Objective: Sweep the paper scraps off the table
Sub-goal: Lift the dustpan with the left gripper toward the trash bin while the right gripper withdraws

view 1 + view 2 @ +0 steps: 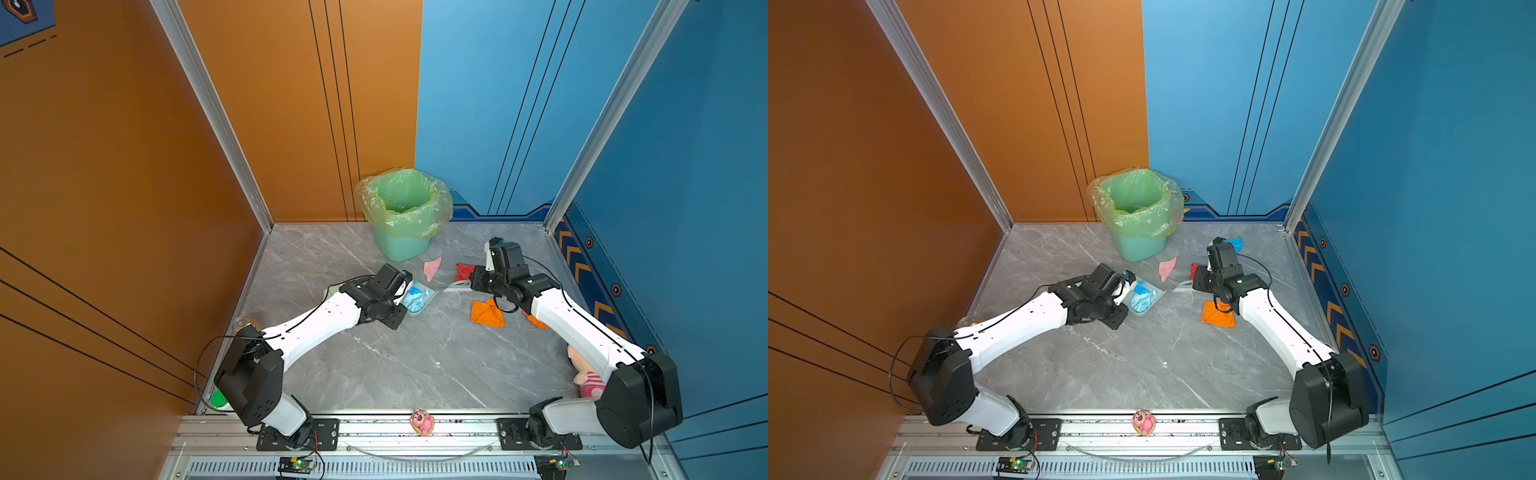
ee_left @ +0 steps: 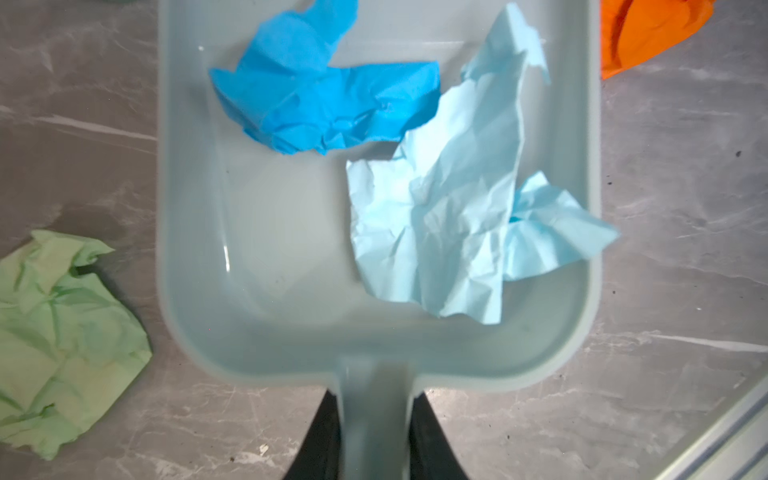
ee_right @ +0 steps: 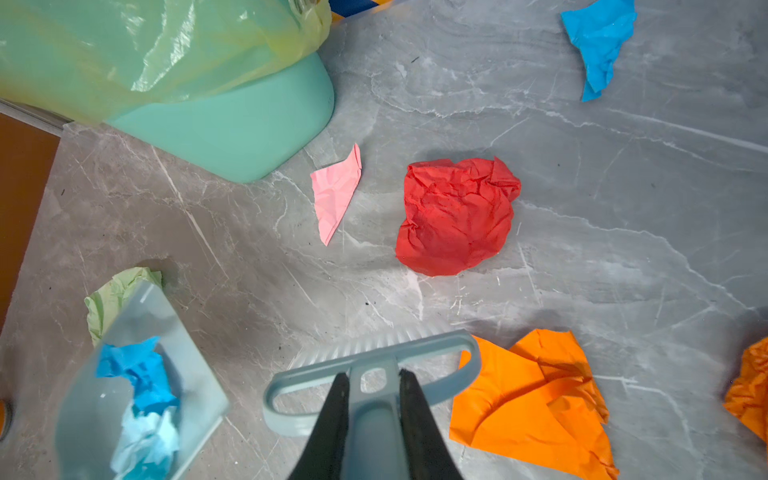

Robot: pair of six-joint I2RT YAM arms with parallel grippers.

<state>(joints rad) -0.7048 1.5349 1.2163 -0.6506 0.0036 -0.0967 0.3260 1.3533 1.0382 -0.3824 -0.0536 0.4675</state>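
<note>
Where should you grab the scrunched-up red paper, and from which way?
Probably from straight above, pinching the raised creases of the crumpled red paper scrap: it lies low on the grey marble table, so its edges offer little.

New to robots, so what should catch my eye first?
Bright crumpled paper scraps, red, orange, pink, dot the grey table. The left pincer holds a dustpan with two blue scraps inside; the right pincer grips a brush. A green-lined bin stands at the back.

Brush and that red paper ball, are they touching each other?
Apart. The right wrist view shows a strip of bare table between the brush bristles and the red paper scrap.
</note>
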